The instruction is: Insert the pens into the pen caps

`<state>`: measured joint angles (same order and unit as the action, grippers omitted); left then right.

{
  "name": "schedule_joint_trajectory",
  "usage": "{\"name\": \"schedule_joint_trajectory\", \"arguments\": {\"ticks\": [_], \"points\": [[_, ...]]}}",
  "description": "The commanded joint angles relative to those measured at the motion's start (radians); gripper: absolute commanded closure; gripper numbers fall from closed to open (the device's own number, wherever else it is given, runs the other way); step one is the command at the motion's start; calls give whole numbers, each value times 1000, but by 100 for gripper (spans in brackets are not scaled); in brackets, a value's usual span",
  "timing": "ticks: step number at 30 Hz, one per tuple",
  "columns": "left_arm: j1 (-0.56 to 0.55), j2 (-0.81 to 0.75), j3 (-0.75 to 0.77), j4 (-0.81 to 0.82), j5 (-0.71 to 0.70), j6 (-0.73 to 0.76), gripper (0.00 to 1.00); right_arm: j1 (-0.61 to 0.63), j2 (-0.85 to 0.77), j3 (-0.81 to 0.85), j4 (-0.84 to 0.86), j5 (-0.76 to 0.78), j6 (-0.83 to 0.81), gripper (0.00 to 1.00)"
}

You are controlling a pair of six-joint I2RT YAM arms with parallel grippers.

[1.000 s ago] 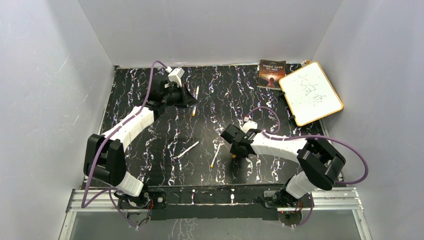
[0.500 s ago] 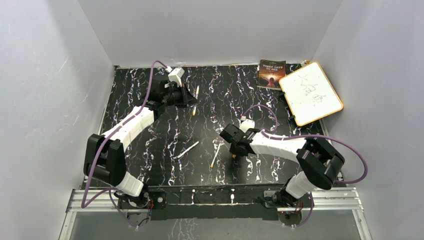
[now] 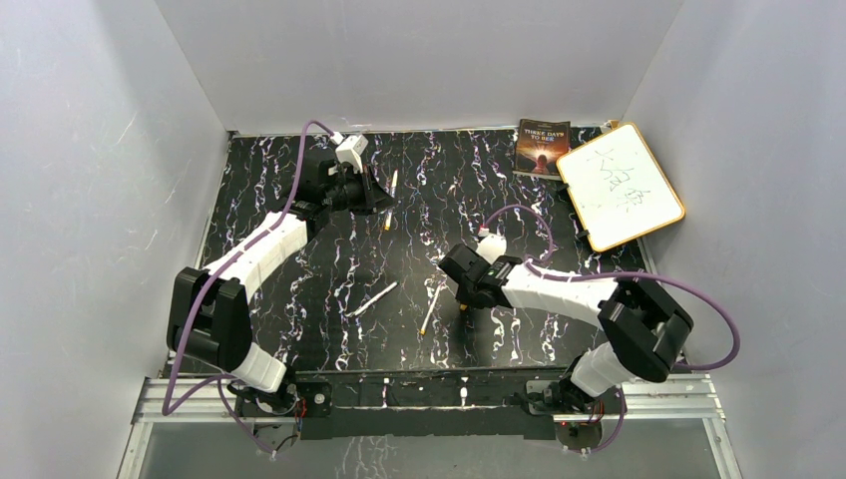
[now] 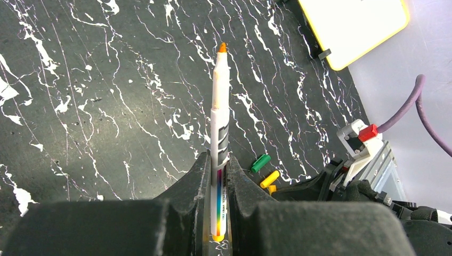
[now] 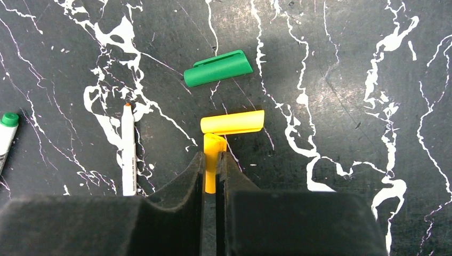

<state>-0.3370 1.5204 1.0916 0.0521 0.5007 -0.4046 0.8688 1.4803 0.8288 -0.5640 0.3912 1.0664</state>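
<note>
Left arm first: its pincer [image 4: 216, 162] is clenched on a thin whitish marker pen with an orange tip [image 4: 220, 101], bare tip pointing away from the jaws. It's held well off to the far left of the stubby green plastic cap [image 5: 218, 68]. Two more whitish pens lie flat on the black white-veined tabletop [image 5: 346, 80] left of that green cap: a green-ended pen [image 5: 6, 128] and an orange-tipped pen [image 5: 128, 154].

The fresh bit is on the right. The right pincer [image 5: 211, 157] was part open a second ago and has now snapped shut on a yellow plastic cap [image 5: 213, 144] just near-side of the green cap. A second yellow cap [image 5: 233, 122] lies crosswise, touching its end. So pen and cap are both gripped, and bringing them together looks like the next job.
</note>
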Motion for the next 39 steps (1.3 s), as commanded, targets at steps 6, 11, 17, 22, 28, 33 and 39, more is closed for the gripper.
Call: {"name": "schedule_joint_trajectory", "arguments": {"ticks": [6,11,17,22,28,33,39], "points": [[-5,-48,8,5,16,-3,100,4,30,18,11,33,-12,88],[-5,-49,7,3,15,-2,100,3,57,22,-1,34,-12,85],[-5,-51,7,-3,10,3,100,4,96,42,-33,56,-21,75],[-5,-51,8,-5,6,4,100,3,104,45,-35,60,-25,66],[-5,-52,7,-8,5,6,100,4,111,45,-37,58,-33,81],[-5,-51,8,-8,2,6,100,4,109,42,-35,54,-38,97],[-5,-56,3,-8,1,9,100,4,69,45,-17,75,-62,100]]}}
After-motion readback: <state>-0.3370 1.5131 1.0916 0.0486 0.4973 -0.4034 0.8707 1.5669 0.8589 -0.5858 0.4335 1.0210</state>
